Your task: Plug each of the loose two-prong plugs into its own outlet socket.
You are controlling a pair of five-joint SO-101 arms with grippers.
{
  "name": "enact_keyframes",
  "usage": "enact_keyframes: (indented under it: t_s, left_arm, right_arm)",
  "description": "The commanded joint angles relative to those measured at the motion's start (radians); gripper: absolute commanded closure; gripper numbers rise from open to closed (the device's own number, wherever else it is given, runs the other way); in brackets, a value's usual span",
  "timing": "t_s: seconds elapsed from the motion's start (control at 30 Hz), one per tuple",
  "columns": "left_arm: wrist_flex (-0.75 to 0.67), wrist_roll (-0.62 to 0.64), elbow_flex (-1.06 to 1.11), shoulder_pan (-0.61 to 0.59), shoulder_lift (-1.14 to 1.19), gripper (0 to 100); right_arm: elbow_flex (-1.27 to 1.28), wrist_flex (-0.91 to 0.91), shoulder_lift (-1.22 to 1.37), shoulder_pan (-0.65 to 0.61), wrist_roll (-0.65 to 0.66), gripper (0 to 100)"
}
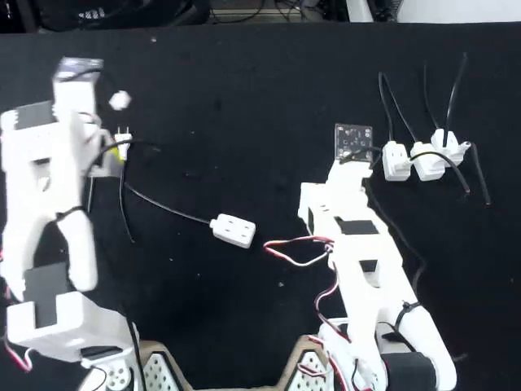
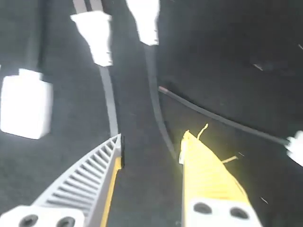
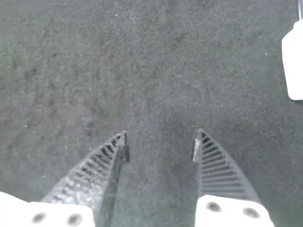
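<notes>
My left gripper (image 2: 151, 137) is open, with one grey and one yellow finger (image 2: 203, 170). A thin black cable (image 2: 156, 104) runs between the fingers close to the yellow one, and a second cable (image 2: 110, 104) lies beside it. Each cable ends in a white plug (image 2: 94, 33) (image 2: 144, 19) beyond the fingertips. In the high view a two-prong plug (image 1: 122, 134) sits at the left arm's tip, and a cable leads to a loose white outlet socket (image 1: 234, 230) mid-table. My right gripper (image 3: 161, 135) is open over bare black mat, with a white socket (image 3: 294, 66) off to one side.
Three white sockets (image 1: 396, 160) (image 1: 427, 160) (image 1: 450, 147) with black cables stand in a row at the right rear. A white block (image 2: 26, 104) lies beside the left gripper. A small white round piece (image 1: 120, 100) sits at the far left. A red and white wire (image 1: 293, 248) loops by the right arm.
</notes>
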Motion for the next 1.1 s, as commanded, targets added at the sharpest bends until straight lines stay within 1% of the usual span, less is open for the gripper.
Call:
enact_keyframes:
  t_s: [0.0,0.1,0.2,0.37,0.6,0.93,1.07]
  left_arm:
    - [-0.11,-0.046,-0.058,-0.102,0.023,80]
    - [-0.158,-0.049,-0.074,-0.11,0.103,79]
    - [-0.186,-0.043,-0.142,-0.093,0.218,80]
    - [-0.183,-0.041,-0.343,-0.054,0.394,80]
    - [-0.183,-0.043,-0.588,-0.062,0.628,80]
    - [-0.183,-0.043,-0.883,-0.068,0.904,80]
    - [-0.183,-0.043,-0.946,-0.085,0.977,80]
  right_arm:
    - [-0.056,0.005,-0.031,-0.014,-0.008,79.0]
    - [-0.056,0.005,-0.031,-0.014,-0.008,79.0]
    - [-0.056,0.005,-0.031,-0.014,-0.006,79.0]
    - [-0.056,0.005,-0.031,-0.014,-0.005,79.0]
    - [-0.056,0.005,-0.031,-0.014,-0.005,79.0]
    - [-0.056,0.006,-0.035,-0.014,-0.005,79.0]
    - [-0.056,0.006,-0.036,-0.014,-0.005,79.0]
